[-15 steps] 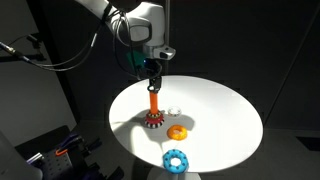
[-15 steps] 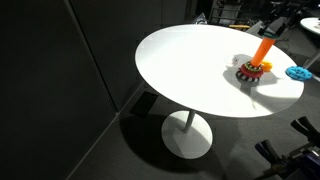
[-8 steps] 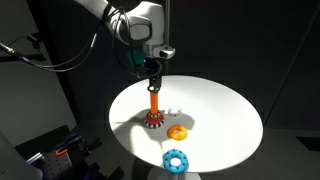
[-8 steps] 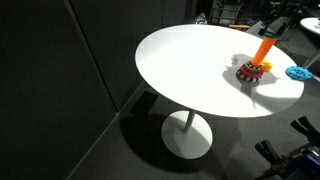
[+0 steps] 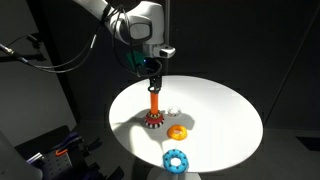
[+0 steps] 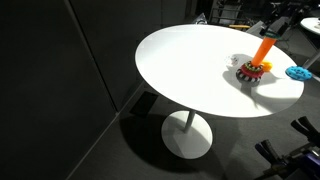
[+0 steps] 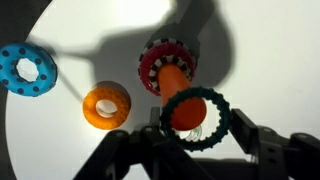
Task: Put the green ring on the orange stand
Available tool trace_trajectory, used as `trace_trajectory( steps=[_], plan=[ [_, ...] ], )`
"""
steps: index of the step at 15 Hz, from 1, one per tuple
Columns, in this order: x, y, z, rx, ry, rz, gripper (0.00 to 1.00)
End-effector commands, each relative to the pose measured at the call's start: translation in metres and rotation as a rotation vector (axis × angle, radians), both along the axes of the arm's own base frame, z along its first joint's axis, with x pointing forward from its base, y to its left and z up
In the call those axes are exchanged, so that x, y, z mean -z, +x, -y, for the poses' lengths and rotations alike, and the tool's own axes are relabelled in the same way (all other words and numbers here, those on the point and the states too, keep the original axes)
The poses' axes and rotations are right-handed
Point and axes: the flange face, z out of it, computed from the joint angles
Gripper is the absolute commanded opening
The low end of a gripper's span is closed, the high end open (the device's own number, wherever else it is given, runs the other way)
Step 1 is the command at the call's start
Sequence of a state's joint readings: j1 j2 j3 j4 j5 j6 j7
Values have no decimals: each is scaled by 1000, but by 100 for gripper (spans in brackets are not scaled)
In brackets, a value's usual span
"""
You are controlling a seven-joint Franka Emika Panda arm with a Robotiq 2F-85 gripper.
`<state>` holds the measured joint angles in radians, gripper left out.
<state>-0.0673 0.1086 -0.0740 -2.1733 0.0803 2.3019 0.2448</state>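
My gripper (image 7: 190, 128) is shut on the green ring (image 7: 217, 104), a thin dark-green toothed ring held flat between the fingers. In the wrist view the orange top of the orange stand (image 7: 176, 88) shows through the ring's hole, with its red-and-dark speckled base (image 7: 152, 62) beyond. In an exterior view the gripper (image 5: 153, 82) hangs right above the stand (image 5: 154, 104) on the white round table (image 5: 220, 110); the ring shows there as a small dark band at the fingertips. The stand also shows in an exterior view (image 6: 260, 52), at the table's right side.
A yellow ring (image 7: 106, 106) lies beside the stand, also seen in an exterior view (image 5: 178, 131). A larger light-blue toothed ring (image 7: 28, 70) lies near the table edge (image 5: 176, 160) (image 6: 298, 72). A small white object (image 5: 174, 112) sits behind the stand.
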Motion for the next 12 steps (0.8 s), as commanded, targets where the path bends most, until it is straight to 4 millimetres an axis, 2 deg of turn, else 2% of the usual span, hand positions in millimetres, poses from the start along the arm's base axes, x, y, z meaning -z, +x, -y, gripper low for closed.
trace_trajectory(
  steps=[1,12],
  plan=[
    [-9,1,2,16,-18,-22,45],
    [-6,-3,4,11,-34,-46,45]
  ],
)
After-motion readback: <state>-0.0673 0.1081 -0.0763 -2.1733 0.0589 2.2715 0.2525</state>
